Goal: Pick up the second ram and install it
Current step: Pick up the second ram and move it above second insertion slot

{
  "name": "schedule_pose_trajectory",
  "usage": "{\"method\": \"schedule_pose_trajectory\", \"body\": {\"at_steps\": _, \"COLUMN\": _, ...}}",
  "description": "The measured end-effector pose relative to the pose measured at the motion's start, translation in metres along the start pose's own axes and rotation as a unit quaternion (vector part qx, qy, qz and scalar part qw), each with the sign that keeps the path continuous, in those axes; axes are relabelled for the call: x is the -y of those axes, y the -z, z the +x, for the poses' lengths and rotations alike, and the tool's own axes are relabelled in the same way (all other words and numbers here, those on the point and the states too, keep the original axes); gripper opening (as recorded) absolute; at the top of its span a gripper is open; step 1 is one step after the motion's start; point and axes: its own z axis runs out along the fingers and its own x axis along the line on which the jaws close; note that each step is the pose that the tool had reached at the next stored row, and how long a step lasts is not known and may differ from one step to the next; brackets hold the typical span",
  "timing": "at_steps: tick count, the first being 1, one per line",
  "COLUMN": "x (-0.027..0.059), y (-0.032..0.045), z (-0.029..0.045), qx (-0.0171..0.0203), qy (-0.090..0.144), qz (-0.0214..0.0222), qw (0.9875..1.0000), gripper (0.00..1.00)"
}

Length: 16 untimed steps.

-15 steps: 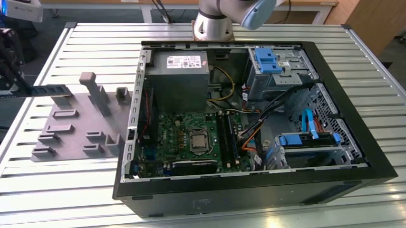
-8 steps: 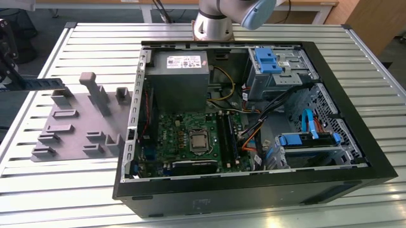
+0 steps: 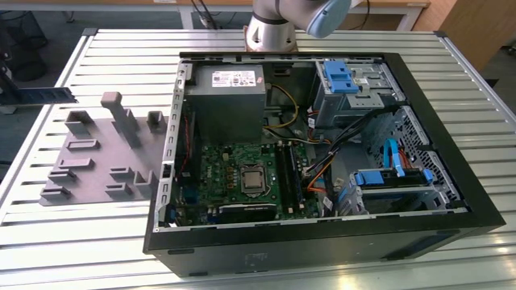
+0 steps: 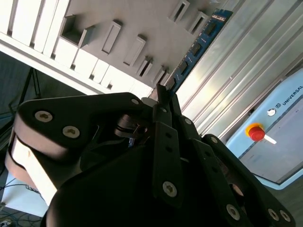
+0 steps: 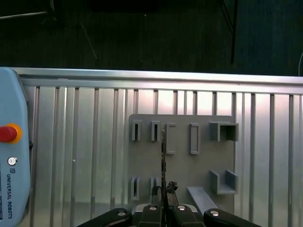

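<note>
**Mia:** Where is the second ram [image 4: 196, 47]?

**Tom:** The gripper [image 4: 163, 97] has it. It is shut tight on one end of the stick. The rest pokes out past the tips, over the gray fixture plate [image 5: 182, 165]. It is hard to tell if the far end is clear of the plate's little pockets.

**Mia:** What could go wrong?

**Tom:** The stick is long and thin, and it is held by one end only. A small bump could twist it in the gripper or knock it loose. The plate has tall posts [image 3: 113, 112] that it could hit if it is carried low.

**Mia:** Where does it have to go?

**Tom:** Into the computer case [image 3: 322, 241]. In the exterior view, the plate lies at 9 o'clock from the case on the worktop [image 3: 121, 54]. The long black slots [image 3: 288, 172] are at 3 o'clock from the square chip [image 3: 252, 179].

**Mia:** That looks like a tight spot.

**Tom:** It is. Loose cables [image 3: 318, 163] hang at 3 o'clock from the slots and could catch the stick. The case wall could clip it on the way in. If the stick comes in crooked, it will not sit in the slot. A hard push then could bend it or hurt the board.
</note>
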Motion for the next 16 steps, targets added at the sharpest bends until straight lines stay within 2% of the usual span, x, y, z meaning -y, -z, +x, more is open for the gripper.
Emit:
{"method": "schedule_pose_trajectory", "body": {"at_steps": 6, "x": -0.0003, "y": 0.0155, "z": -0.0006, "qx": 0.0, "qy": 0.0, "qz": 0.0003, "qw": 1.0, "gripper": 0.14}}
{"method": "schedule_pose_trajectory", "body": {"at_steps": 13, "x": -0.0003, "y": 0.0165, "z": -0.0007, "qx": 0.0, "qy": 0.0, "qz": 0.0003, "qw": 1.0, "gripper": 0.14}}
{"method": "schedule_pose_trajectory", "body": {"at_steps": 16, "x": 0.0024, "y": 0.0167, "z": -0.0007, "qx": -0.0001, "qy": 0.0, "qz": 0.0002, "qw": 1.0, "gripper": 0.14}}
